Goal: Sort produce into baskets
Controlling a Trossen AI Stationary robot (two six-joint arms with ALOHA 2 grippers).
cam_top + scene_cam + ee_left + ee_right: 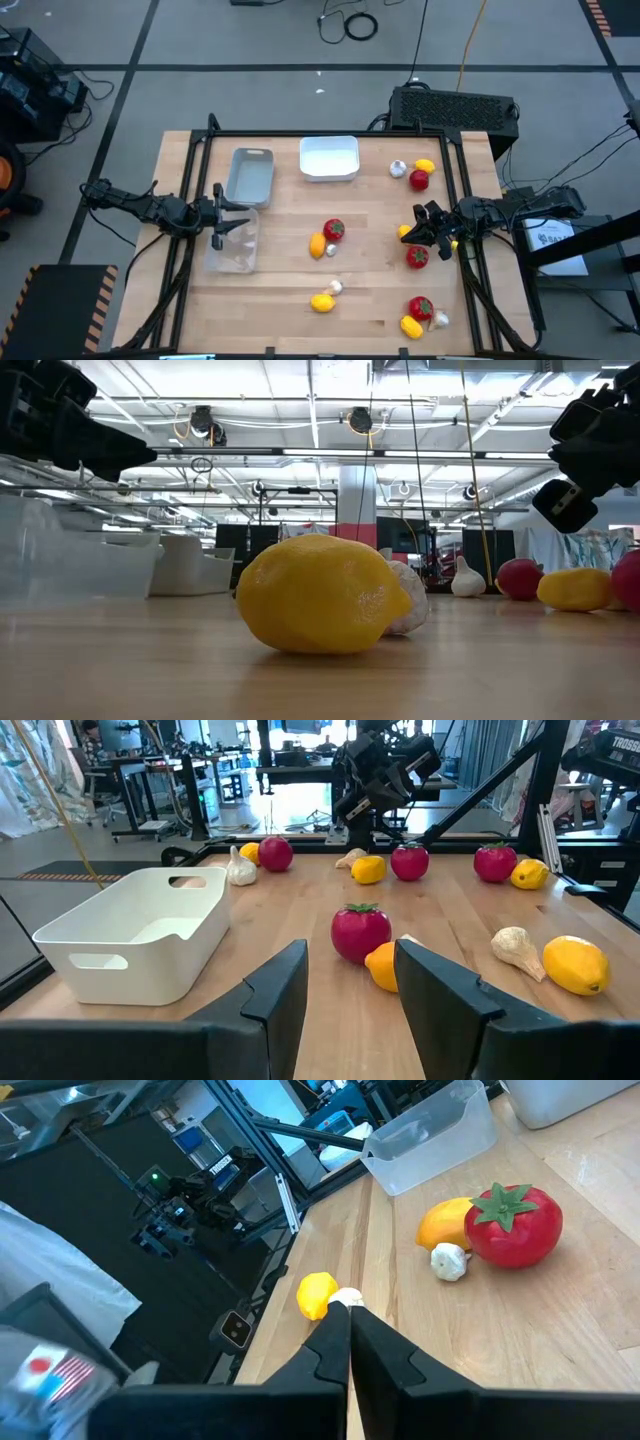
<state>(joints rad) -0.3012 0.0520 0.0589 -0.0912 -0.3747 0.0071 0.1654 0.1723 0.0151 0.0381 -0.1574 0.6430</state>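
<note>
Three baskets stand at the table's left and far side: grey [250, 175], white [329, 157] [140, 930] and clear plastic [232, 248] [430, 1135]. Produce lies loose on the wood: a red fruit [333, 230] [360, 932] with an orange one [317, 245] and a garlic bulb [449, 1261] at the middle, and a yellow lemon [322, 301] [320, 595] near the front. My left gripper [238, 225] [350, 985] hovers open and empty over the clear basket. My right gripper [420, 224] [350, 1320] is shut and empty beside a yellow fruit [405, 232] and a red fruit [417, 256].
More produce lies at the far right [418, 178] and near right [422, 312]. A black box with a grille [455, 108] stands beyond the table's far edge. Black frame rails run along the table's left and right sides. Bare wood shows at the front left.
</note>
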